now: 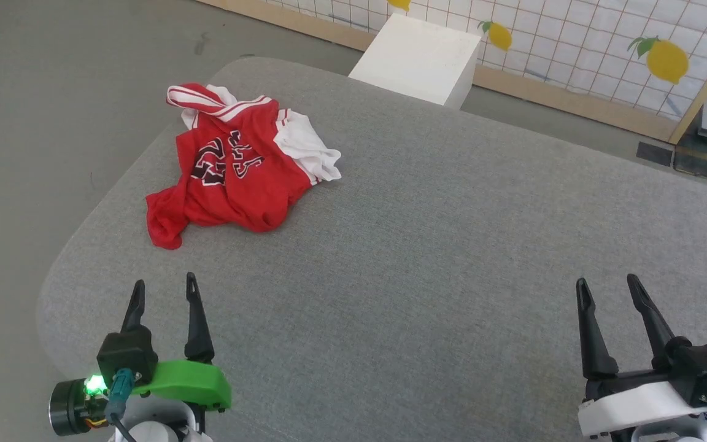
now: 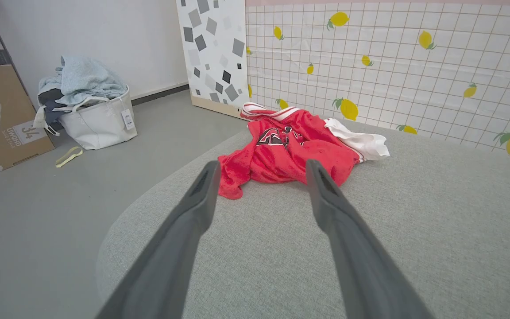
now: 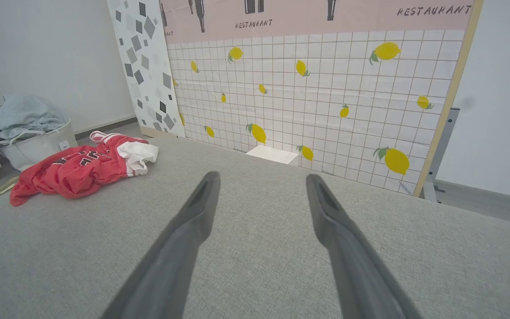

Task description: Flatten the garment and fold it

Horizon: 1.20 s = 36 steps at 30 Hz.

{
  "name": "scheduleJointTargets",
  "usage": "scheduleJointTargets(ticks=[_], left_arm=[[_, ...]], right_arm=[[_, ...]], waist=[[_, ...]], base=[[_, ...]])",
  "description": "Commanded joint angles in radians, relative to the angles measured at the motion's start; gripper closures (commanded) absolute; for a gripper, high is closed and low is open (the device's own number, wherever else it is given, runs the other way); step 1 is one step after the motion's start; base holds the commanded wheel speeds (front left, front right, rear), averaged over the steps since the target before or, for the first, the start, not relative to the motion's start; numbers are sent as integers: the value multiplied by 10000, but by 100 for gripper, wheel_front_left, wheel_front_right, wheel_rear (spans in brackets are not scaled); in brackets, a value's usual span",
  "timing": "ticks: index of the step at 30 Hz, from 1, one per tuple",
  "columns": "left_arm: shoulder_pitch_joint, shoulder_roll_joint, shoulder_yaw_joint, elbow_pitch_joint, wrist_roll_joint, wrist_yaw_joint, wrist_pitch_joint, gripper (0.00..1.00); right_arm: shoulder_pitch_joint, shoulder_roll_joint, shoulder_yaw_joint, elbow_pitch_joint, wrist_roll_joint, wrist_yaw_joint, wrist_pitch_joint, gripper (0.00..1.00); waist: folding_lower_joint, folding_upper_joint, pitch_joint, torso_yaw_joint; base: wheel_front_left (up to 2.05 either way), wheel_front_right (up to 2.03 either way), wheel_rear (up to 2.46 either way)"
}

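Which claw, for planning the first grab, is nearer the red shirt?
The left claw, on the green mount: the red shirt lies crumpled ahead of it, while the right claw, on the white mount, sits far across the grey table.

**Crumpled garment seen ahead of spread fingers**

The left gripper (image 2: 261, 170) is seen with its fingers (image 2: 193, 208) held apart and empty above the grey padded table (image 2: 414, 230). The red garment (image 2: 290, 153) lies bunched beyond the fingertips. A white bag (image 2: 98, 126) heaped with laundry is seen on the floor.
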Motion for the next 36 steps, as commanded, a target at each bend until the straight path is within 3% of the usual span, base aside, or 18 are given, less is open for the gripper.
scheduleJointTargets(ticks=[1,8,12,17,25,30,36], left_arm=[[-70,-26,30,-41,-62,89,-38,0],[-616,80,553,-25,-172,-23,-38,0],[-1820,620,960,329,-227,-385,-38,0],[-3862,1469,1191,1873,-650,-1065,392,0],[-6615,2692,815,4053,-1342,-2145,3103,0],[-7689,3251,451,5226,-2337,-2351,5385,0],[-8351,3947,-789,5581,-4315,-2372,8414,0]], right_arm=[[-24,5,15,-7,-72,-15,-49,0],[-98,5,2,-65,-135,-15,-49,0],[-245,5,35,-144,-293,-15,-49,0],[-557,5,0,-248,-513,-15,-49,0],[-1036,5,-59,-467,-833,-15,-49,0],[-1393,5,-138,-619,-1024,-15,-49,0],[-1762,5,-182,-891,-1248,-15,-49,0]], waist=[[0,0,30,-16],[0,0,216,-134],[0,0,491,-236],[0,0,1009,-589],[0,0,2078,-1356],[0,0,2744,-1837],[0,0,3535,-2219]], base=[[0,0,0],[0,0,0],[0,0,0],[0,0,0],[0,0,0],[0,0,0],[0,0,0]])
